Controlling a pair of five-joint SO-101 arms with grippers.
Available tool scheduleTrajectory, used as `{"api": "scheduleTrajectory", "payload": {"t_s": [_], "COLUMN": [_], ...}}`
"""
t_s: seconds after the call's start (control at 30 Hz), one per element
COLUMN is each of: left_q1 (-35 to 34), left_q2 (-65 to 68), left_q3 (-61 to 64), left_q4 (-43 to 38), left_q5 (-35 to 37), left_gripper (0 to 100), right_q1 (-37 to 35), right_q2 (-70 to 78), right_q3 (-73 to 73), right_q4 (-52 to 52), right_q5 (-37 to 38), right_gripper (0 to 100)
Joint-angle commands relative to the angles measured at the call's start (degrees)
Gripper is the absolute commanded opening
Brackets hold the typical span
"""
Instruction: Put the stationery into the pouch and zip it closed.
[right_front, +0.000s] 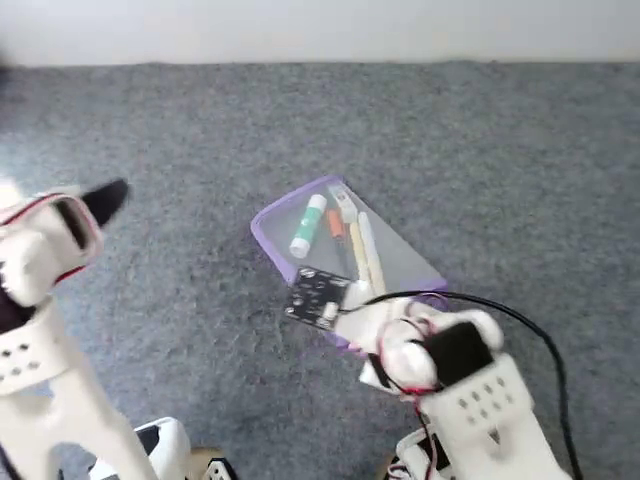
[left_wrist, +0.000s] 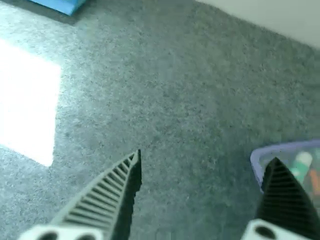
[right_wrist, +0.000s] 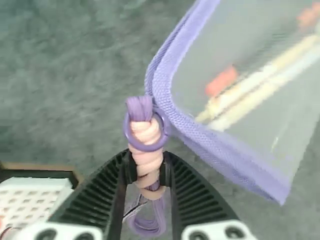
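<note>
Far left: left gripper (left_wrist: 205, 157) hangs above the bare grey carpet (right_front: 180, 140), jaws spread wide with nothing between them, well apart from the work; a corner of the pouch sits just off to its side in its wrist view. Centre: pouch (right_front: 268, 228), clear-faced with a purple edge, lies flat and askew on the carpet. Inside it are a green-banded glue stick (right_front: 307, 225), a small orange piece (right_front: 335, 222) and two pale sticks (right_front: 362, 250), all seen through the clear face. No loose stationery shows on the carpet around it, so loading reads as done. Right: right gripper (right_wrist: 146, 161) is at the pouch's near corner, jaws clamped on the zip pull cord (right_wrist: 145, 137), a purple and pink cord tied through a ring at the rounded corner. The cord looks taut toward the gripper. Judgement: the task is in its last stage, the zipping. The pull sits at a corner, but cannot tell whether that is the start or the end of the zip's run, nor whether the teeth along the far edge are shut. Left to do, at most: run the pull and let go.
</note>
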Motion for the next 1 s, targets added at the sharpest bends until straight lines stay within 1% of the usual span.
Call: {"api": "scheduleTrajectory", "payload": {"t_s": [0.0,0.13,0.27,0.33,0.43,0.53,0.67,0.77,0.97], "left_q1": [6.59,13.89,22.86,27.87,35.6,41.76,46.15,49.23,54.24], "left_q2": [-1.85,-1.93,-1.93,-1.58,-1.41,-1.85,-1.85,-1.49,-1.41], "left_q3": [3.21,4.7,4.79,4.88,6.55,10.24,13.32,14.99,22.99], "left_q4": [0.62,0.7,0.7,0.7,-0.09,-1.85,-5.63,-10.64,-24.62], "left_q5": [-5.98,-10.9,-17.14,-19.34,-16.35,-13.27,-10.29,-9.23,-6.77], "left_gripper": [37,37,37,37,37,37,37,37,37], "right_q1": [4.44,8.48,11.03,11.74,13.93,16.4,17.71,17.71,17.71], "right_q2": [-5.14,-5.32,-5.32,-5.32,-5.32,-5.58,-5.76,-5.85,-5.41], "right_q3": [-5.45,-11.96,-15.47,-16.09,-16.09,-16.09,-16.09,-17.05,-19.52], "right_q4": [-0.13,-0.75,-3.91,-4.88,-6.55,-9.01,-11.47,-11.74,-11.65], "right_q5": [1.67,1.76,2.11,3.43,4.13,4.13,3.87,3.78,3.87], "right_gripper": [0.9,0.9,0.9,0.9,0.9,0.9,0.9,0.9,0.9]}}
